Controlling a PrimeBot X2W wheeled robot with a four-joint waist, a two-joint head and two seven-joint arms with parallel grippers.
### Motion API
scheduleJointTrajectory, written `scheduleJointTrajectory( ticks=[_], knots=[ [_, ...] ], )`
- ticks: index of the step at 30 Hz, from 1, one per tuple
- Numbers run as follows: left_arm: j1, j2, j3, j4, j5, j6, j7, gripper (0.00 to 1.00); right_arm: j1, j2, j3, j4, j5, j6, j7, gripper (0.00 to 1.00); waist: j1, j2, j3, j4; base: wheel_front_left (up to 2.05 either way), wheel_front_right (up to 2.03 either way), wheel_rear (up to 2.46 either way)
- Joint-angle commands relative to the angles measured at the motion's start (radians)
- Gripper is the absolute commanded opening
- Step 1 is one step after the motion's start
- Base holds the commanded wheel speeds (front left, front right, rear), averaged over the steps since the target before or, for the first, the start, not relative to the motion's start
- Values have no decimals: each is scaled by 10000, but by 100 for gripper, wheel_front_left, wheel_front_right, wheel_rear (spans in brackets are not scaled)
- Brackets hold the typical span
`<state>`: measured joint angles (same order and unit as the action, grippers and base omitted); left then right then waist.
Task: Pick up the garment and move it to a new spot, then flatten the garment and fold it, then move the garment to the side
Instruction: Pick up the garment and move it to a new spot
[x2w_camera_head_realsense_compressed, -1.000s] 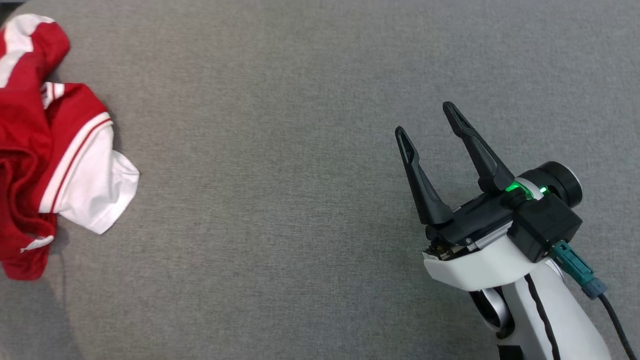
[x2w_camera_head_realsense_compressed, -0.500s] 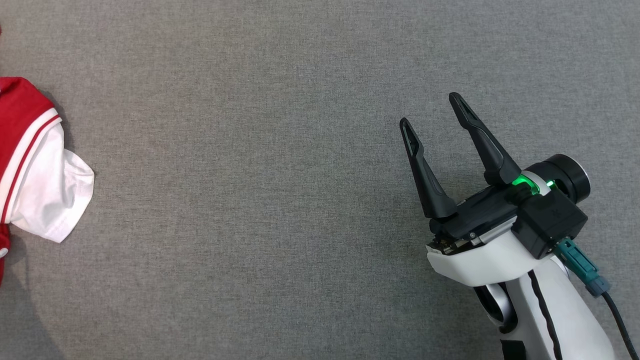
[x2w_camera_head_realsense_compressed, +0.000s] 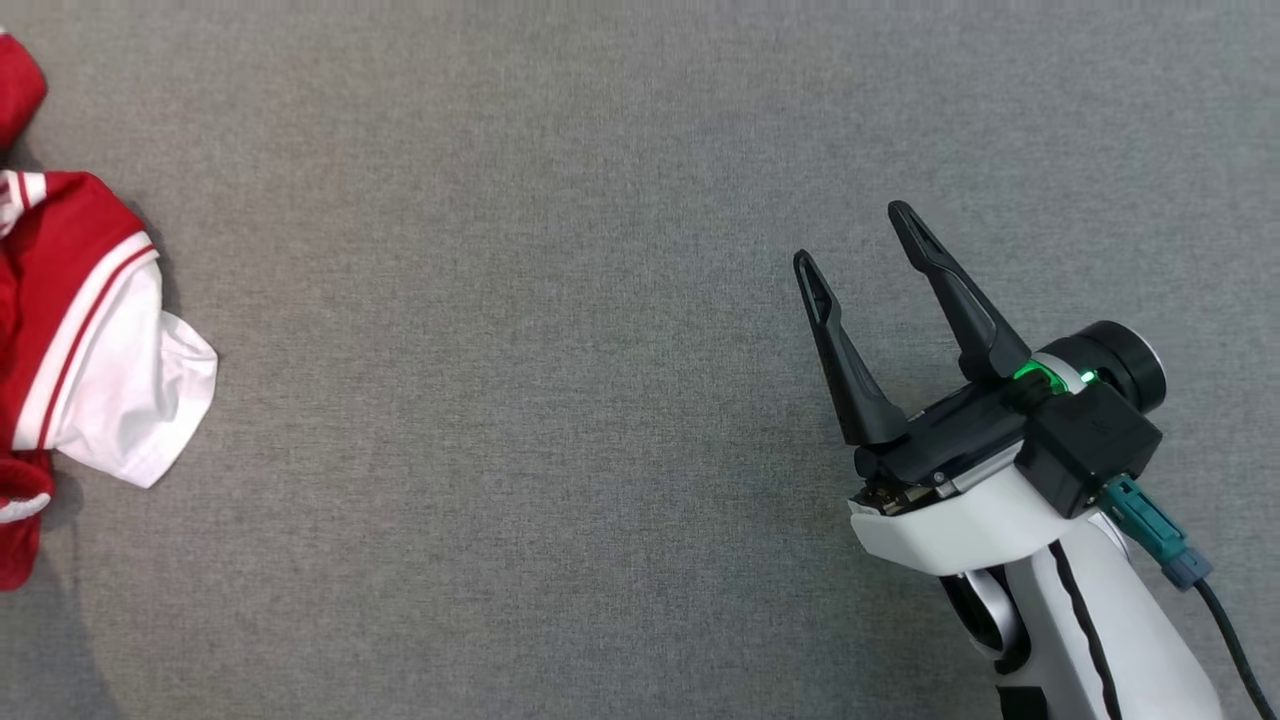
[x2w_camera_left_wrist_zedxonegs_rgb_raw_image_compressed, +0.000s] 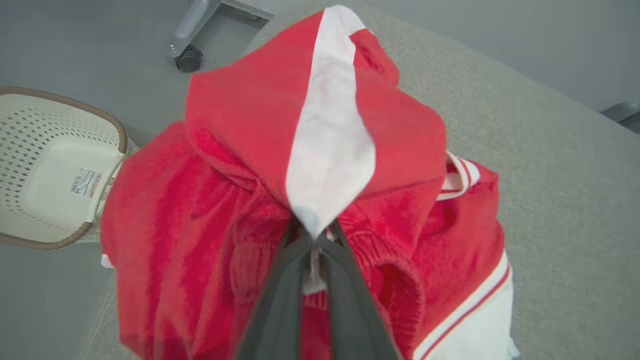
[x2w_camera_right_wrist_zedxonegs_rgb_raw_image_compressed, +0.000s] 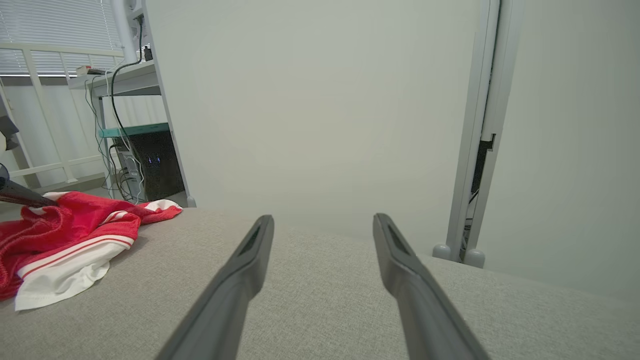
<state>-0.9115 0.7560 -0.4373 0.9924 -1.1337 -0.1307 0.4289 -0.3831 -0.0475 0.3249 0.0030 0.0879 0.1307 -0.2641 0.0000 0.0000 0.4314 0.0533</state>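
Left gripper (x2w_camera_left_wrist_zedxonegs_rgb_raw_image_compressed: 314, 236): clamped on a fold of the red garment (x2w_camera_left_wrist_zedxonegs_rgb_raw_image_compressed: 235, 120), which bunches around its tips.
Right gripper (x2w_camera_head_realsense_compressed: 850, 235): open, empty; garment well to its left.
Lift: raise slowly, the pinch looks thin.

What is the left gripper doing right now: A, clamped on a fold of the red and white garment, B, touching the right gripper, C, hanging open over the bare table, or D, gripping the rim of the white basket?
A: in the left wrist view the left gripper has its two fingers pressed together on a white-striped fold of the garment, which bunches up around them.
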Motion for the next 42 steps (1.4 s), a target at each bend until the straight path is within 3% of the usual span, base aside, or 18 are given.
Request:
scheduleJointTrajectory(
  ticks=[1,12,26,35,42],
  knots=[
    [-257,174,-163,-73,21,0,-157,0,100,-57,-47,3,114,1,-6,100,0,0,-324,-4,0,0,0],
    [-1010,493,-1988,-1378,443,0,-453,0,923,-57,-227,53,852,1,-4,100,0,0,-2312,-375,0,0,0],
    [-1235,-171,-3606,-3689,780,0,-481,0,1940,-57,-400,49,1382,1,-6,100,0,0,-4142,-1988,0,0,0],
    [-747,-517,-3888,-6003,689,97,-750,0,2199,-54,-868,-125,1340,1,-4,100,0,0,-4185,-3093,0,0,0],
    [420,-68,-4454,-7799,618,99,-634,0,2290,-53,-1072,-278,1326,1,-6,100,0,0,-3669,-3320,0,0,0]
  ],
)
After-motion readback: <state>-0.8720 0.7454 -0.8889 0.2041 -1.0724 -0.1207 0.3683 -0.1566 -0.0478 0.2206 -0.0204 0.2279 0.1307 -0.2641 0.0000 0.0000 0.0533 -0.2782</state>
